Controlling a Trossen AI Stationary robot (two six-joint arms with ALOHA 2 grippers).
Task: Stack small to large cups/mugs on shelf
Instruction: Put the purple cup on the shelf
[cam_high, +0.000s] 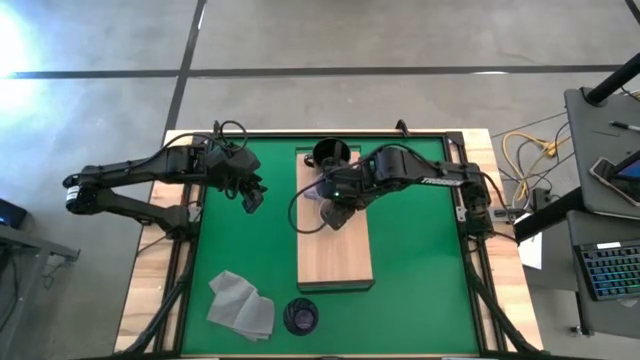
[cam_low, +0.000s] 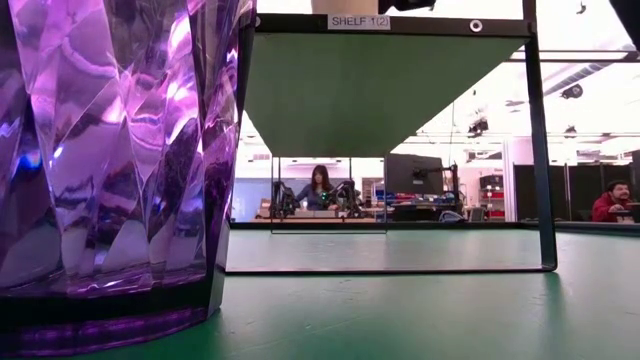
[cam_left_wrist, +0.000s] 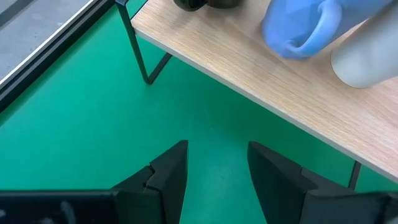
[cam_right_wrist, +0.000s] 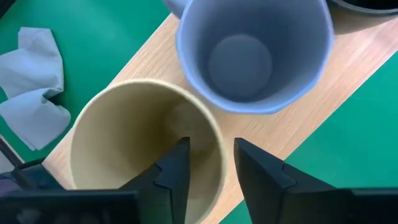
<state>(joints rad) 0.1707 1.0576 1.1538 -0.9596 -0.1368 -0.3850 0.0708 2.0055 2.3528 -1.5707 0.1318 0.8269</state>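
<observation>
Shelf (cam_high: 335, 255): upright centre of the high view, running top to bottom on the green mat (cam_high: 420, 250).

Black mug (cam_high: 331, 155): at the top end of the shelf. Lavender mug (cam_right_wrist: 252, 53): next below it, upright, mouth open. Beige cup (cam_right_wrist: 146, 146): just beside the lavender mug, further down the board, upright.

Right gripper (cam_right_wrist: 208, 165): centre of the high view, over the beige cup. Narrowly parted, one finger inside the cup, the other outside, straddling the rim; firm contact with the wall cannot be told.

Left gripper (cam_left_wrist: 214, 168): left of centre in the high view, above bare mat beside the shelf's left edge. Parted, nothing between the fingers.

Purple tumbler (cam_high: 300, 316): bottom centre of the high view, on the mat, below the shelf's lower end. Grey cloth (cam_high: 240, 305): to its left.
</observation>
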